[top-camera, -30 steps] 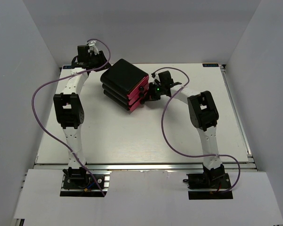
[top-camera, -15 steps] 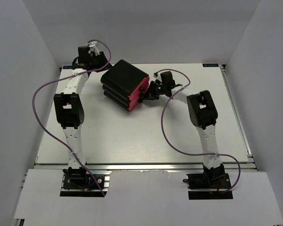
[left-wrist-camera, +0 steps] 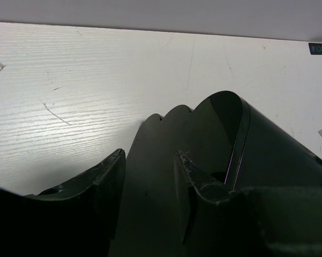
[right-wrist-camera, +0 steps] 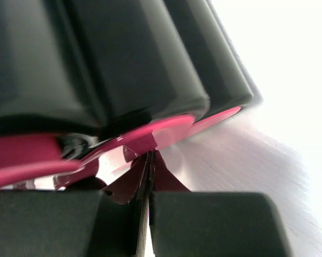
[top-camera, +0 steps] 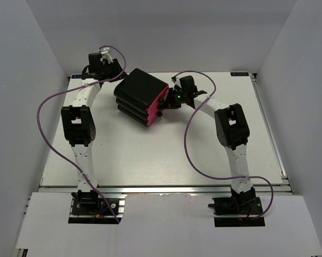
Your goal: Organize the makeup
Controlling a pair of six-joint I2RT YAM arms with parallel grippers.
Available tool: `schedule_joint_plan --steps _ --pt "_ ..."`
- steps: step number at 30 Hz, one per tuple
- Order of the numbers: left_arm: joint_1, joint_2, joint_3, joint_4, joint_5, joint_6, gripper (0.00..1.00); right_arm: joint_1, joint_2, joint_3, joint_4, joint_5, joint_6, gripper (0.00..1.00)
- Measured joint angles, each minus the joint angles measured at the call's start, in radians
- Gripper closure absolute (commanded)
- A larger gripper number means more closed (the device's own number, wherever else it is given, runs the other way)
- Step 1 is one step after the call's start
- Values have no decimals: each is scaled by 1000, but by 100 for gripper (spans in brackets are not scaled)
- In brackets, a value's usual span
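No makeup shows in any view; it is hidden or out of view. The big black box (top-camera: 141,88) with pink drawer fronts (top-camera: 156,103) stands at the back middle of the table. My right gripper (top-camera: 170,101) is shut, its fingertips (right-wrist-camera: 151,156) pressed against a pink drawer front (right-wrist-camera: 166,128) below the black shell (right-wrist-camera: 123,59). My left gripper (top-camera: 113,76) is open at the box's back left corner. In the left wrist view its fingers are at the box's dark back side, the gripper (left-wrist-camera: 150,155) gripping nothing.
The white table (top-camera: 150,155) stretches in front of the box and to both sides. Grey walls close in the back and sides. Purple cables loop from both arms over the table (top-camera: 190,139). A small label (left-wrist-camera: 318,48) sits at the far table edge.
My right gripper has moved up and left against the pink drawer fronts, which now sit more flush. The box has shifted slightly left. The left gripper has hardly moved.
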Motion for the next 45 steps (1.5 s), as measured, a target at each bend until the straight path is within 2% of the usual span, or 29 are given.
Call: schedule_joint_plan --steps 15,23,26,31,37,45 --pt "6 -1 -23 37 0 -23 48 34 -5 85 -124 68 -156 100" --pt "-4 0 -23 25 26 -31 48 75 -177 -89 -32 207 -256 100" --pt "-5 0 -24 29 30 -36 48 85 -203 -68 -55 228 -304 100" --pt "3 0 -24 43 23 -43 48 108 -151 60 -159 278 -358 100" --pt "6 0 -24 45 19 -45 48 115 -172 13 -115 290 -378 100" --pt "10 0 -40 32 17 -101 29 116 -324 -192 -14 330 -421 100"
